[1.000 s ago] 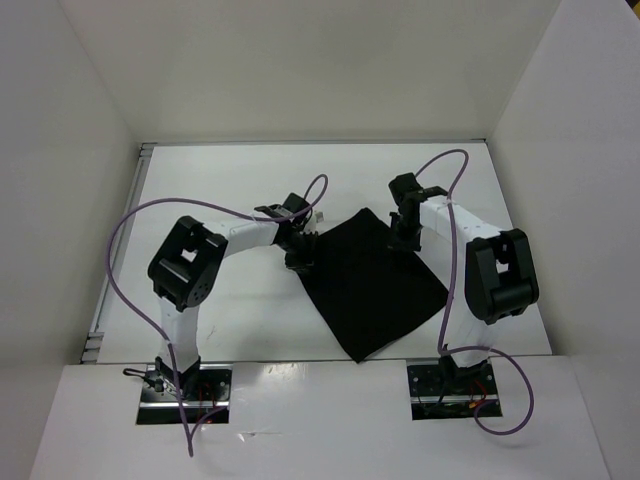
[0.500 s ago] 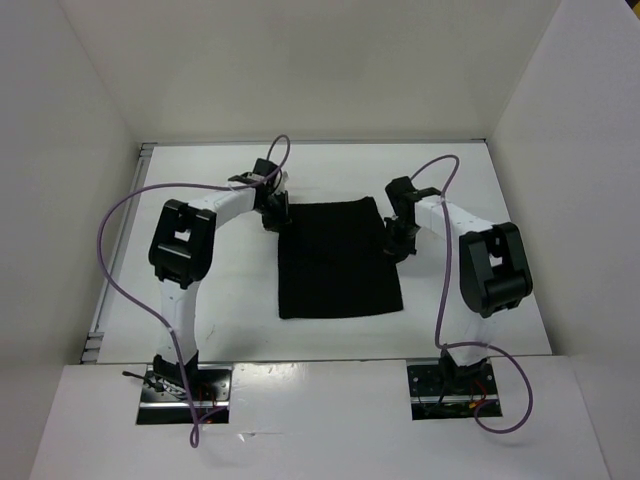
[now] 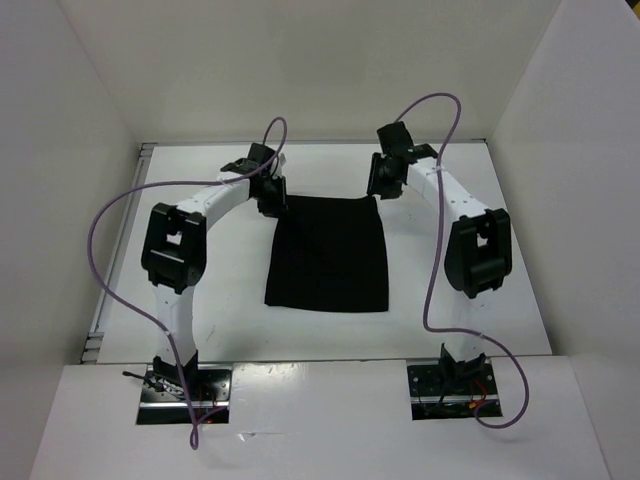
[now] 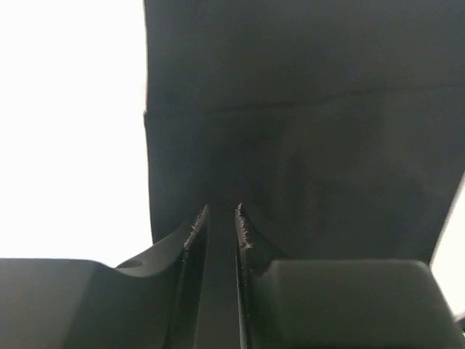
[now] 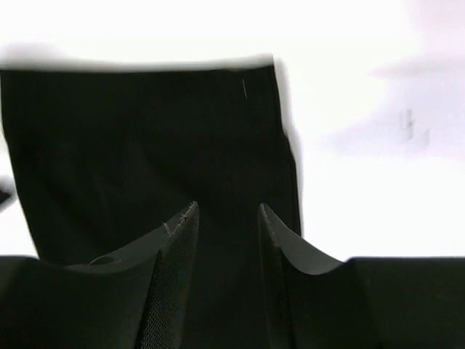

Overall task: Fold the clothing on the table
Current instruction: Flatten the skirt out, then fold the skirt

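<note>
The white surface (image 3: 230, 320) now carries the clothing (image 3: 328, 255) squared and flat at its middle, no longer skewed. My left jaws stand narrowly parted and my right jaws wider, both empty above its far corners. Spreading looks done, so folding can begin.

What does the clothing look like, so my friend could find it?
Look at the big white table. In its middle, between the left arm and the right arm, lies the clothing, a flat black cloth. It is the only soft, flat thing there; the other black bits are hard arm parts.
</note>
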`<act>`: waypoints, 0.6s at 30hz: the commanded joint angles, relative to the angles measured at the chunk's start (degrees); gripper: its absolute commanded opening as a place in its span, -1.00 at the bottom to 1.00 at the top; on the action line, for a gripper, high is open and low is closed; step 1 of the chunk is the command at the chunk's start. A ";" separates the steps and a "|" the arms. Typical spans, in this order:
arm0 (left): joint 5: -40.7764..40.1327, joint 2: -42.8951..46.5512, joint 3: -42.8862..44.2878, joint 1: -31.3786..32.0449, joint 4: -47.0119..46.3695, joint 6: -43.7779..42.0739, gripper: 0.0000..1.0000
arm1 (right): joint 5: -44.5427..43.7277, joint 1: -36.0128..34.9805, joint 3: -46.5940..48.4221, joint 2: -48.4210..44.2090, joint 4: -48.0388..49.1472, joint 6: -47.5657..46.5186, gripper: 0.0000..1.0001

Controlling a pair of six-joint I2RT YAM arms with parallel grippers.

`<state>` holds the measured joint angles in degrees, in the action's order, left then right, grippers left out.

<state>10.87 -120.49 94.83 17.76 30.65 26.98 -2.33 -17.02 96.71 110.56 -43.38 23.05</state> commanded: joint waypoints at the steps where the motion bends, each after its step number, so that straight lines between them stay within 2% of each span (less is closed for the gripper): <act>1: 0.82 10.35 0.18 -0.79 -1.12 -1.32 -0.41 | -3.30 -0.56 4.62 6.76 2.50 -1.42 -0.16; 7: -1.21 13.52 0.26 -5.01 -3.49 -1.85 -0.16 | -3.30 0.49 8.58 13.62 4.87 -1.43 -0.21; 14: -2.08 6.68 3.08 -8.79 -7.45 -2.99 -0.09 | -3.91 3.65 11.48 15.91 4.88 -1.43 -0.21; 18: 3.26 3.59 1.69 -9.85 -12.10 -4.65 -0.09 | -3.30 5.15 11.49 16.52 5.40 -1.95 -0.21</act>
<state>10.24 -115.57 96.57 7.88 22.92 24.84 -4.36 -13.41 105.69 127.20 -40.47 22.00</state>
